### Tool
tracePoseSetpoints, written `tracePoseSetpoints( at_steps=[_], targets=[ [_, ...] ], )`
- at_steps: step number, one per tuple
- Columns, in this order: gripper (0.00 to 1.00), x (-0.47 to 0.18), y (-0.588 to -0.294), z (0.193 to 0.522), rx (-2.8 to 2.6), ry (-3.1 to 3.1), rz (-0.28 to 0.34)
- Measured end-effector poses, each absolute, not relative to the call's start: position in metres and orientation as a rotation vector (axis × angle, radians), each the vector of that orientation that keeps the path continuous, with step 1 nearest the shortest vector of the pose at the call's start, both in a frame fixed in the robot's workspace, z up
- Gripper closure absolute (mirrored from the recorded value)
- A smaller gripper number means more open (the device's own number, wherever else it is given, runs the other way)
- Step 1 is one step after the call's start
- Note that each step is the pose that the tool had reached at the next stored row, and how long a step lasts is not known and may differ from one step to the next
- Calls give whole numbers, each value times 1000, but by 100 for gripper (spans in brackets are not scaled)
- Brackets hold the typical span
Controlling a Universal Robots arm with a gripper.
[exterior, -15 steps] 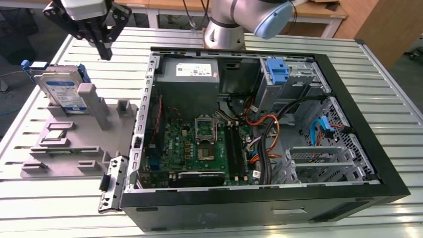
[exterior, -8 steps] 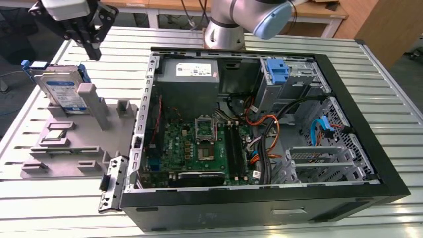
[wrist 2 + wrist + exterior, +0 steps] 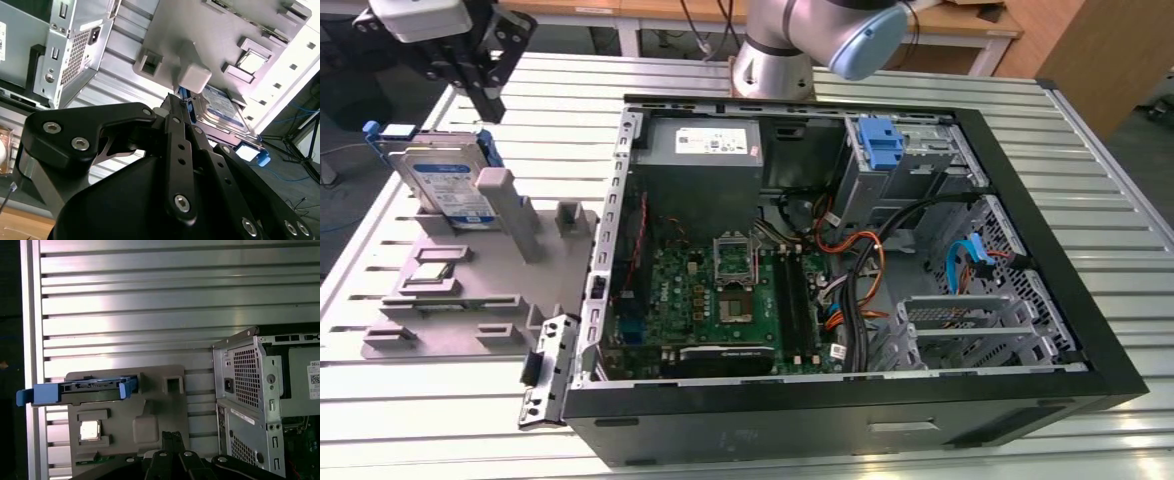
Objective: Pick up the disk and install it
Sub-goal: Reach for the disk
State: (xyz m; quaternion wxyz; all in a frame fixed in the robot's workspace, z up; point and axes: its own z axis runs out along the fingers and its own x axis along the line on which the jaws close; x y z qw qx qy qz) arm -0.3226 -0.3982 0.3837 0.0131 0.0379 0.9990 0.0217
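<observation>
The disk [image 3: 444, 183] is a silver drive with a blue-and-white label and blue side rails. It stands on edge, leaning in a slot of the grey holder plate [image 3: 414, 305] at the exterior view's left. My gripper [image 3: 491, 108] hangs just above and slightly behind the disk's top edge, apart from it, fingers pressed together and holding nothing. In the first wrist view the disk [image 3: 80, 390] shows edge-on, off to one side of the gripper [image 3: 172, 436]. The second wrist view has the gripper [image 3: 176, 100] close to the disk [image 3: 220, 107].
An open computer case [image 3: 1067, 300] lies on the slatted aluminium table [image 3: 1121, 180], with a motherboard [image 3: 720, 300], loose cables and a grey power supply [image 3: 704, 145] inside. A blue latch [image 3: 881, 145] stands at the drive bay. The arm's base [image 3: 774, 60] rises behind the case.
</observation>
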Motion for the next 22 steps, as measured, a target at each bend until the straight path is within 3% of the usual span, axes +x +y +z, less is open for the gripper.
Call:
tracePoseSetpoints(
  at_steps=[22],
  targets=[
    [89, -355, -396, 380, 120, 3121, 67]
  ],
)
